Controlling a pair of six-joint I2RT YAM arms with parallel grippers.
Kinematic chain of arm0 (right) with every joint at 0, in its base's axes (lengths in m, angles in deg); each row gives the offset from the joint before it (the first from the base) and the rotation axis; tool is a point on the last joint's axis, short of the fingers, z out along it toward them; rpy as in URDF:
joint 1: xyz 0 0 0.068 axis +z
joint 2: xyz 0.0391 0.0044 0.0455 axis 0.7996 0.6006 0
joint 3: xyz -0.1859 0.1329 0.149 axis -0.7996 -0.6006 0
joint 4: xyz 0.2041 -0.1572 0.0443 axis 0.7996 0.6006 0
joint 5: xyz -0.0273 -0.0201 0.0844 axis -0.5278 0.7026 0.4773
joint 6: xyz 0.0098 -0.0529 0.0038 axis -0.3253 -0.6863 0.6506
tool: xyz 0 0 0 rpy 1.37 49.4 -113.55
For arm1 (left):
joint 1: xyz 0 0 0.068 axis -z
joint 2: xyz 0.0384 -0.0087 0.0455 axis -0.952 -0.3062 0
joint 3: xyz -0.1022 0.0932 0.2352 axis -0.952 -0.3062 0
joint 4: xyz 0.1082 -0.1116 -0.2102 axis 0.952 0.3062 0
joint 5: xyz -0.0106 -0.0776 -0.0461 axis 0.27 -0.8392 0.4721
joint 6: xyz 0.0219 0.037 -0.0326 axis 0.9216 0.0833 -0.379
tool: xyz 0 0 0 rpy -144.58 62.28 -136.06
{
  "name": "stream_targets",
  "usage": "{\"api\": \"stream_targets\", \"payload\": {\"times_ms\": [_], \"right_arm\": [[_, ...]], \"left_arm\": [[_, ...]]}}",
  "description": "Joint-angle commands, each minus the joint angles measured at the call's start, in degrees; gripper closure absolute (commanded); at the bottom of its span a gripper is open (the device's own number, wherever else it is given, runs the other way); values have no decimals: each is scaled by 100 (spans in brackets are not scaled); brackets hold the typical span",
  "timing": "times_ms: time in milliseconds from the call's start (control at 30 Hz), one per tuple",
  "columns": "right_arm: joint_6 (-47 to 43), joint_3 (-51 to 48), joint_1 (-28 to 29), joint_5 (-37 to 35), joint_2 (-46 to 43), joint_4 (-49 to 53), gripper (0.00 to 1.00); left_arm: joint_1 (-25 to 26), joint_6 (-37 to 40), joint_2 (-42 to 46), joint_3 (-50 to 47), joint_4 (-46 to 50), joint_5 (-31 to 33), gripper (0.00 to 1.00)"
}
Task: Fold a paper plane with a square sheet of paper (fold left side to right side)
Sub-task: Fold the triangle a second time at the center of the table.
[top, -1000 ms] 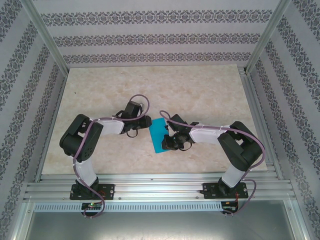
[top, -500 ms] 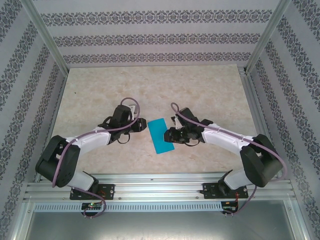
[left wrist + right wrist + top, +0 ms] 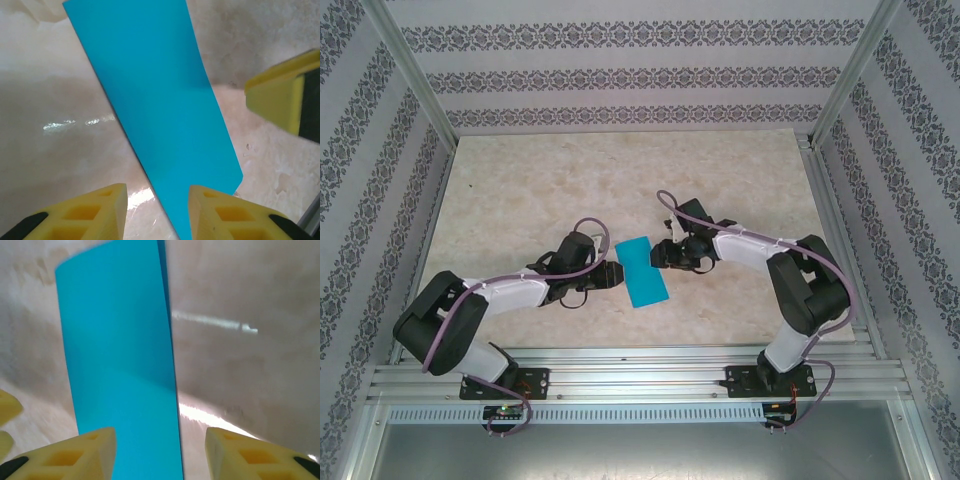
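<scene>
The square sheet of paper [image 3: 642, 271] lies on the table as a narrow cyan-blue rectangle, folded in half, its long side tilted. My left gripper [image 3: 613, 275] sits low at its left edge, open; in the left wrist view the sheet [image 3: 155, 95] has its near edge running between the yellow fingers of that gripper [image 3: 157, 192]. My right gripper [image 3: 660, 255] is at the sheet's upper right edge, open, and the paper [image 3: 117, 365] reaches under the gap of this gripper [image 3: 160, 437]. Neither gripper holds anything. The paper plane is out of view.
The marbled beige table [image 3: 520, 180] stretches bare behind and to both sides of the arms. Patterned walls and metal posts [image 3: 415, 80] enclose it. An aluminium rail [image 3: 640, 370] runs along the near edge.
My right gripper has opened, let go of the sheet and shifted toward its far end. My left gripper has swung down toward the sheet's left edge. The sheet stays flat.
</scene>
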Motion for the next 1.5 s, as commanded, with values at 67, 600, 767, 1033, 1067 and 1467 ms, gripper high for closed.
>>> {"api": "stream_targets", "payload": {"times_ms": [67, 600, 767, 1033, 1067, 1467], "right_arm": [[-585, 851, -138, 276, 717, -412, 46], [-1073, 2045, -164, 685, 1929, -218, 42], [-1095, 2022, -164, 771, 1945, -194, 48], [-1064, 1855, -164, 787, 1789, -237, 54], [-1060, 1829, -164, 771, 1755, -245, 55], [-923, 1258, -164, 1093, 1324, -404, 59]], "left_arm": [[78, -226, -171, -18, -379, -34, 62], [95, -129, -234, 106, -128, 46, 62], [95, -103, -235, 140, -58, 63, 62], [97, -101, -253, 156, -39, 62, 62], [95, -97, -255, 157, -39, 66, 62], [104, -74, -251, 155, -39, 75, 63]]}}
